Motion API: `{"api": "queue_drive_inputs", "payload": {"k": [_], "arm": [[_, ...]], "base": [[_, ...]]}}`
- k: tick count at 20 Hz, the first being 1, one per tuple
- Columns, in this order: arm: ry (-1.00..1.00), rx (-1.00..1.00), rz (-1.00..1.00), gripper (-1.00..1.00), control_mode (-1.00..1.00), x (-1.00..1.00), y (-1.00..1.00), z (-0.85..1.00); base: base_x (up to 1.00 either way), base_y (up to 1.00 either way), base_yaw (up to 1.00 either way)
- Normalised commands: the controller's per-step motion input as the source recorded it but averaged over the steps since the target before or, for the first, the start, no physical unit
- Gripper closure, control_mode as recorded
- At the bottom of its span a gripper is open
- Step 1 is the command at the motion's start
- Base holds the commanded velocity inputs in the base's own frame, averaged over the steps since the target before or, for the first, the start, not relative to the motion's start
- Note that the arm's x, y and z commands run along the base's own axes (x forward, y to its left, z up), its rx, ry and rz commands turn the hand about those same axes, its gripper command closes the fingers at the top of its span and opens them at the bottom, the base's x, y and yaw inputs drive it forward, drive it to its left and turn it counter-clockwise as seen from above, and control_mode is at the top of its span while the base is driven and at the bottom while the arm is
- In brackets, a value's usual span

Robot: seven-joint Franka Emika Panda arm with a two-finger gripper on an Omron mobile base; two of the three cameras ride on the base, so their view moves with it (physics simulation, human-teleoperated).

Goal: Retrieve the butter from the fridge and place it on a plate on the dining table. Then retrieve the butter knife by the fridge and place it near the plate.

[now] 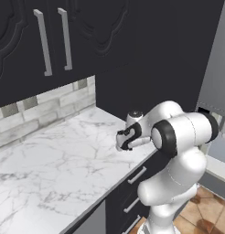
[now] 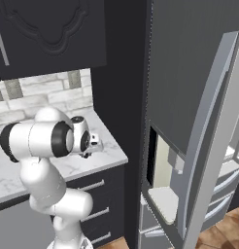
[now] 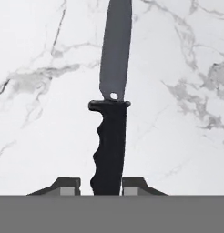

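On the marble desk [image 3: 45,136] lies the knife [image 3: 111,113], blade tip cut off; the bent arm's claw [image 3: 100,185] points down, fingers narrowly straddling the handle, contact unclear.

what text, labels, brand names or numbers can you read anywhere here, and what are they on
None: no readable text in any view.
The knife has a plain dark blade and a black handle, with no brand mark.
The marble counter, the dark cabinets and the fridge carry no labels or numbers.
The robot's gripper shows no markings either.
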Motion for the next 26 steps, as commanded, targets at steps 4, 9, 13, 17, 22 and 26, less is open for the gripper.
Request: {"api": "queue_drive_inputs", "payload": {"k": [4,9,13,17,22,26], "arm": [[0.05,0.00,0.00,1.00,-1.00,0.02,0.02,0.00],[0.00,0.02,-0.07,1.00,-1.00,-0.08,0.00,0.34],[0.00,0.00,-0.18,1.00,-1.00,-0.42,0.00,0.59],[0.09,-0.01,-0.26,1.00,-1.00,-0.59,0.01,0.80],[0.01,0.06,-0.22,1.00,-1.00,-0.85,0.00,0.77],[-0.11,0.05,-0.14,1.00,-1.00,-0.97,0.00,0.89]], "base": [[0.00,0.00,0.00],[0.00,0.00,0.00],[0.00,0.00,0.00],[0.00,0.00,0.00],[0.00,0.00,0.00],[0.00,0.00,0.00]]}}
